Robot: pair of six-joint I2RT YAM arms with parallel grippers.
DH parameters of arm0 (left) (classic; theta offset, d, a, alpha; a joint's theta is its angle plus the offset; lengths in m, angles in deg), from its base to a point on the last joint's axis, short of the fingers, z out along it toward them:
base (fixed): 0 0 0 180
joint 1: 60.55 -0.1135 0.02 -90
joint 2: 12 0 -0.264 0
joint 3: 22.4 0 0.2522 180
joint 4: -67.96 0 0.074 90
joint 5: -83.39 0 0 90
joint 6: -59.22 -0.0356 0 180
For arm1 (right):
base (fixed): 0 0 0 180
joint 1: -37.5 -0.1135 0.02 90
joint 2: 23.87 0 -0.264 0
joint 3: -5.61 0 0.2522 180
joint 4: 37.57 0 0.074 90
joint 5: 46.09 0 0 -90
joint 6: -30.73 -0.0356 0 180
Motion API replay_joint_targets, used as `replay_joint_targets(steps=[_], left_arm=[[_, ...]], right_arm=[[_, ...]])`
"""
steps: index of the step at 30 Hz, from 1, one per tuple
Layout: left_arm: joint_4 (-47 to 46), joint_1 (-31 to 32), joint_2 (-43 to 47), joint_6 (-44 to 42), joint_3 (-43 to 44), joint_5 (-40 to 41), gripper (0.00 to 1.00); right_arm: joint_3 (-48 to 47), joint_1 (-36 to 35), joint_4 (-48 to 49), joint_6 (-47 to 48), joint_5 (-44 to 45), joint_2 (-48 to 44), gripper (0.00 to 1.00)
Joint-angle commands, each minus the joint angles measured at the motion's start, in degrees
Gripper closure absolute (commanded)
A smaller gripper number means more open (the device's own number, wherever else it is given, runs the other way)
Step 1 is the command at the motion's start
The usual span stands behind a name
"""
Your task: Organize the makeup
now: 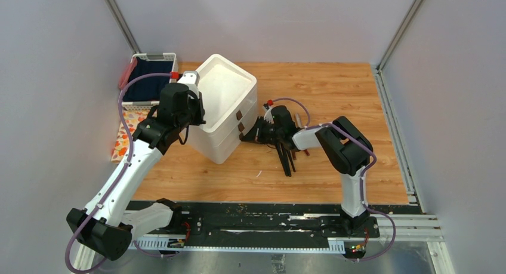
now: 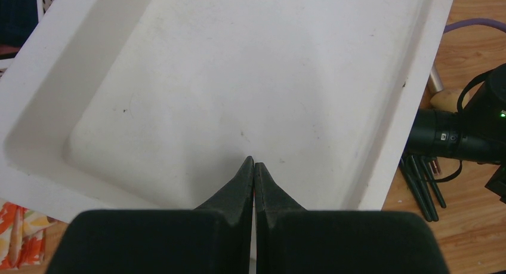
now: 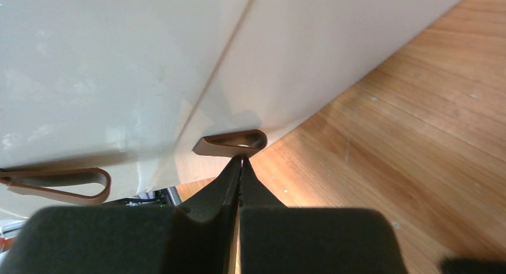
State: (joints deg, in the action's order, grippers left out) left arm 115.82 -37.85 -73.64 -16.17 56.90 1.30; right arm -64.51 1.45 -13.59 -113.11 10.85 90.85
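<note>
Although right gripper [image 3: 241, 160] has its fingers pressed together, with brown pull [image 3: 209, 147] at their tips, grip is unconfirmed.
Draw straight back; left gripper [image 2: 255, 162], fingers also together over white box [image 2: 238, 77], could brace it.

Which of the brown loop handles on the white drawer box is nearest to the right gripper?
The handle of the lowest drawer, next to the wooden table: the right gripper touches it with shut tips. The handle one drawer higher lies apart.

White 3-drawer box [image 1: 224, 92] on wooden table [image 1: 334, 89]; blue-lined basket [image 1: 156, 55] far-left corner.
</note>
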Motion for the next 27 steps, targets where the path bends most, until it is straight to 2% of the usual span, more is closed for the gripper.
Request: replay_joint_targets(steps=[1,3,8,11,21,27], left_arm=[[2.5,0.4,-0.3,0.4,-0.8,-1.0,1.00],[2.5,0.4,-0.5,0.5,-0.8,-1.2,1.00],[2.5,0.4,-0.4,0.4,-0.7,-1.5,1.00],[2.5,0.4,0.1,0.1,-0.6,-1.2,1.00],[2.6,0.4,0.2,-0.6,-0.5,-1.0,1.00],[2.6,0.4,0.8,-0.7,-0.8,-1.0,1.00]], right_arm=[[-0.7,-0.3,-8.4,4.3,2.3,-2.6,0.96],[-1.3,-0.4,-9.6,4.5,2.0,-2.6,0.90],[-3.6,-0.3,-10.6,4.6,1.9,-0.8,0.66],[-5.6,-0.3,-11.1,4.0,1.4,1.1,0.59],[-8.2,0.1,-2.5,-0.6,-0.4,7.4,0.58],[-10.0,0.2,-1.0,-0.4,-0.7,6.4,0.58]])
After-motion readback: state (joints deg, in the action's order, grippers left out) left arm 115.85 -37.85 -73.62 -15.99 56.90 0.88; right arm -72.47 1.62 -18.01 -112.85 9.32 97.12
